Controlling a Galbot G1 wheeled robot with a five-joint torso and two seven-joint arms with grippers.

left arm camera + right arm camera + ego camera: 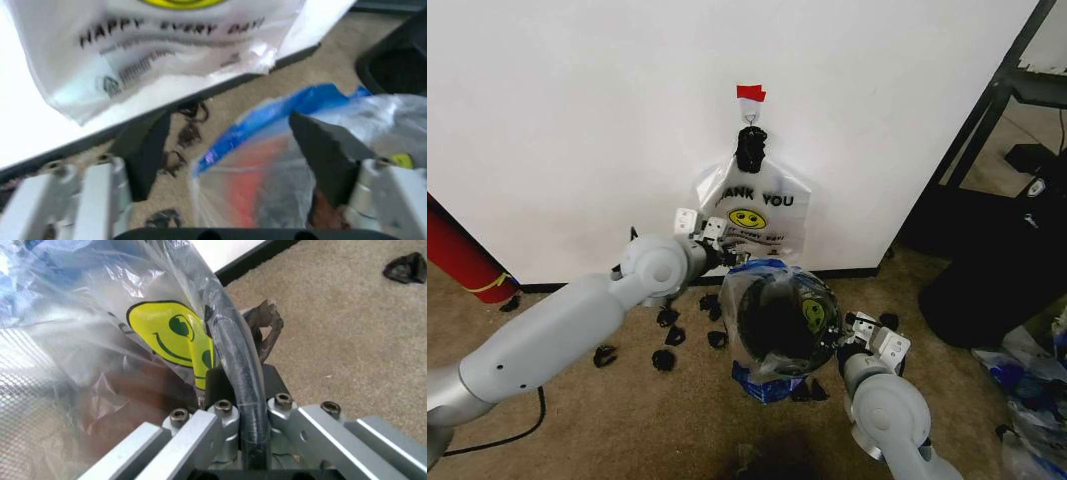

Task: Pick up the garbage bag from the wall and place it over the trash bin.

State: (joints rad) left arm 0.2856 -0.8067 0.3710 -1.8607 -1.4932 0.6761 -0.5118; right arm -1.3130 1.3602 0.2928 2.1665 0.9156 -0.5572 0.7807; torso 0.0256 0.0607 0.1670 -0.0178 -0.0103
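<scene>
Bag (pixel 772 300) drapes over the bin (pixel 779 330). Right claw (pixel 859 330), at bin's 3 o'clock, clamps bag against rim, pinning it; left claw (pixel 710 243), at 10 o'clock, gapes apart.

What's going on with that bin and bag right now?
Garbage bag draped over trash bin. Right gripper shut on bin rim and bag. Left gripper open beside it. Second bag hangs on wall hook.

The trash bin (pixel 782 325) stands on the floor (pixel 627 420) before the wall (pixel 577 120), the garbage bag (pixel 812 310) draped over its rim. A second bag (pixel 752 210) hangs on the wall just behind it, the left gripper (pixel 705 232) at the bin's left and the right gripper (pixel 855 335) at its right.
</scene>
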